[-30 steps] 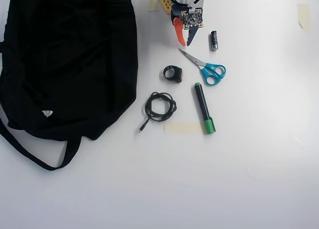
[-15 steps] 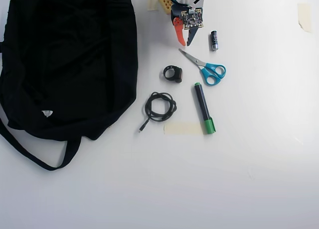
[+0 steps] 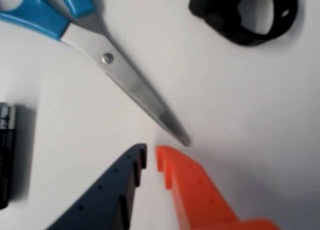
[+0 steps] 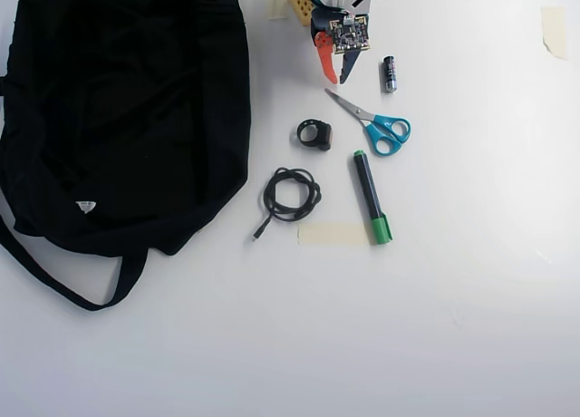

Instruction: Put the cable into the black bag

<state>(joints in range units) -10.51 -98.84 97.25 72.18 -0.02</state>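
the gripper sits at the top of the overhead view, its orange and dark fingers drawn almost together with only a thin gap at the tips and nothing held between them. in the wrist view the gripper points at the white table, with the tip of the scissors just ahead of it, a battery at the left edge and a black ring-shaped thing at top right.

the cable lies coiled in a loose loop on the table, well apart from the fingertips, below the black ring-shaped thing in the overhead view. it is just right of the black bag, not touching it. a green marker lies to the cable's right, its cap end on a strip of tape.
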